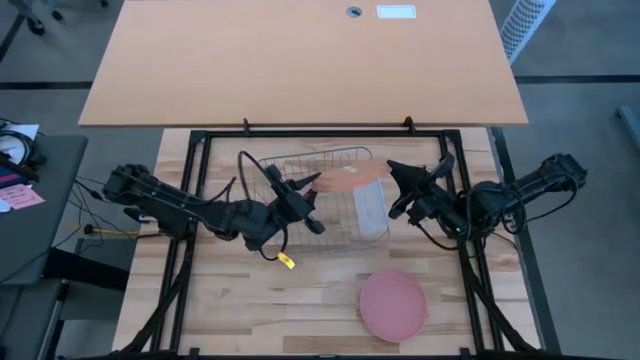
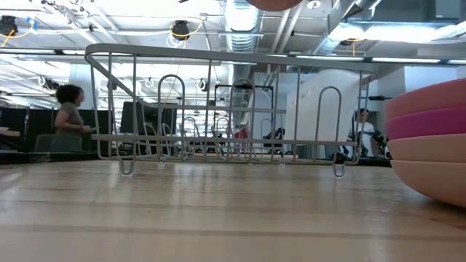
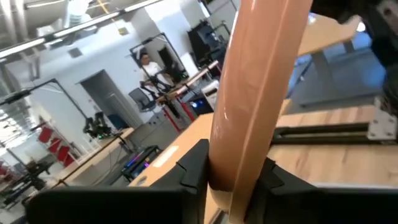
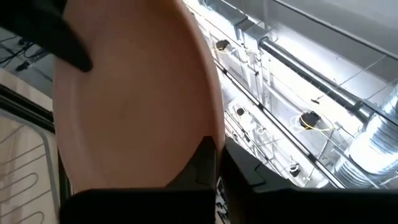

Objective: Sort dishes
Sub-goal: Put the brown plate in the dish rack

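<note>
Wood-slat tabletop (image 1: 300, 310) under my arms; both grippers, left (image 3: 233, 177) and right (image 4: 214, 155), clench one salmon-orange plate (image 1: 345, 180) above the wire rack (image 1: 300, 165). Stacked plates (image 1: 393, 304) sit nearby; a person (image 2: 69, 116) stands in the room beyond.

The wire rack (image 1: 320, 200) is taking up the table's middle, with the salmon plate (image 1: 348, 179) hanging over it between both grippers. The plate stack (image 1: 393, 304) is blocking the near right; bare wood (image 1: 240, 300) is lying open near left.

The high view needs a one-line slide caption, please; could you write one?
Both grippers, left and right, hold a salmon plate over the wire rack; stacked plates wait nearby.
</note>
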